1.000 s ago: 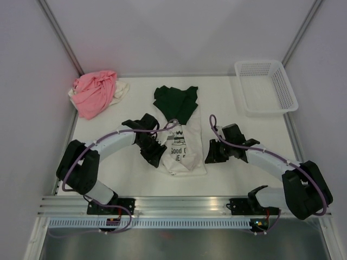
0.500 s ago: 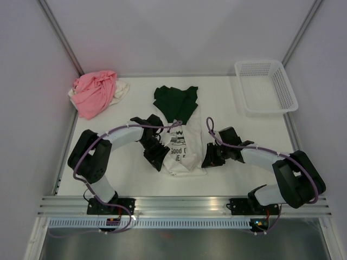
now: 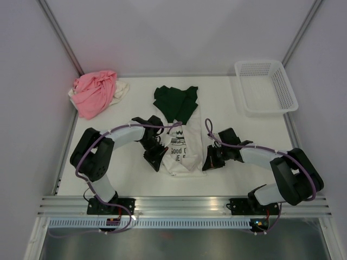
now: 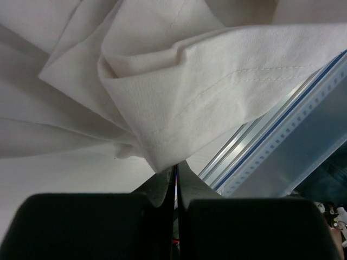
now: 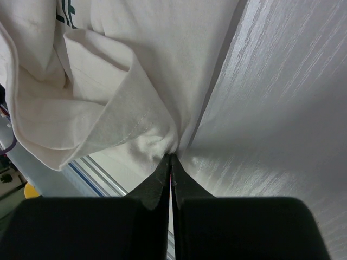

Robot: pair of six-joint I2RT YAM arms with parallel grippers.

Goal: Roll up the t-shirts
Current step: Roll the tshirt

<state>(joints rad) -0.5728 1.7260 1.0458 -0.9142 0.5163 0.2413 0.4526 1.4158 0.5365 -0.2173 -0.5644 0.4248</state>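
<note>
The cream-white printed t-shirt (image 3: 183, 151) is laid lengthwise at the middle of the tabletop (image 3: 124, 173), and its far end is overlapped by the dark green t-shirt (image 3: 174, 103). Its near hem is pinched on the left side by the closed left gripper (image 4: 175, 165) and on the right side by the closed right gripper (image 5: 171, 157). The pink t-shirt (image 3: 95, 97) is heaped against a plain cream t-shirt (image 3: 122, 89) in the far left corner. A white mesh basket (image 3: 263, 86) is set at the far right.

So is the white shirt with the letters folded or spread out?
Folded. The white shirt lies as a narrow strip with no sleeves showing, and both wrist views show doubled layers at its hem.
</note>
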